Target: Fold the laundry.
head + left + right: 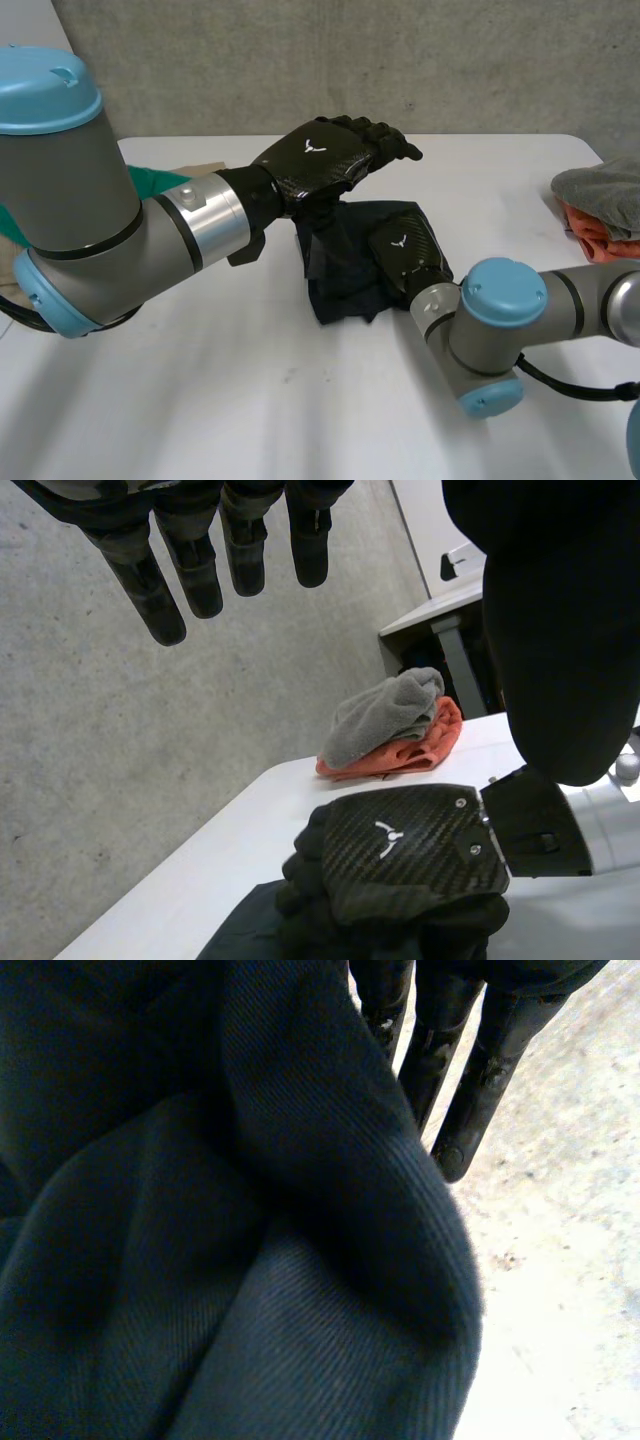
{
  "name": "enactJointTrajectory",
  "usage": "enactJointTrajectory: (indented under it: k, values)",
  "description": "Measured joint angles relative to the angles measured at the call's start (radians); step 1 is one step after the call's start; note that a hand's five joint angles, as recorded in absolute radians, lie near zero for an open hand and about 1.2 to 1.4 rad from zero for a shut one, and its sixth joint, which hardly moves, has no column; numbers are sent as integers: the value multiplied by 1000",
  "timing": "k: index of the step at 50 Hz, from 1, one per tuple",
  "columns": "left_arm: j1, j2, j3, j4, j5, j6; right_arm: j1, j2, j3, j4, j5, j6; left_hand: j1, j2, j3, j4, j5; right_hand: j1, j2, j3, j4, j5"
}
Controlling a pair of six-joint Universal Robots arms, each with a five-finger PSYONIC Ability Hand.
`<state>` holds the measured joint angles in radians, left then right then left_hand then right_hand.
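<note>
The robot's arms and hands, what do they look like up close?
The left arm and right arm are thick grey tubes with light-blue caps at the joints and a silver ring at the wrist. The left hand and right hand are black, with a carbon-weave back bearing a small white emblem.

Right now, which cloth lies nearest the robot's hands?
The dark navy cloth, under the right hand; the grey cloth and orange cloth lie piled well apart.
</note>
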<state>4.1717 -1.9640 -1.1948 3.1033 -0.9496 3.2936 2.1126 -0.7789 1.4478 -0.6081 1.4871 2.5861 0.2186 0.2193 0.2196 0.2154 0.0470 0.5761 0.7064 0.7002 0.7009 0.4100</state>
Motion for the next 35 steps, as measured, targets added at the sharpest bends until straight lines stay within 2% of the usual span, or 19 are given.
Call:
enactJointTrajectory:
  k: [3,5,11,20,27,31,35]
  values:
    - [0,2,-2,0,0,0,-1,11,-35,36,-2,5,0,0,0,0,0,201,325,305,308,67]
    - [0,3,-3,1,-1,0,-2,17,-74,68,-4,19,0,0,0,0,0,297,447,434,452,67]
    - [1,9,-5,1,-3,0,-20,-3,-108,91,-7,57,0,0,0,0,0,366,462,458,487,67]
    - [24,51,-31,1,-3,-4,-176,-109,-95,220,-49,67,0,0,0,0,0,386,462,484,487,67]
    - [29,77,-74,1,0,-5,-312,-139,-88,289,-178,14,0,0,0,0,0,386,475,484,487,67]
    - [27,84,-92,1,0,-4,-372,-148,-114,250,-290,-6,0,0,0,0,0,386,476,484,488,67]
    - [24,87,-99,2,0,-4,-409,-154,-166,178,-361,17,0,0,0,0,0,415,476,484,488,67]
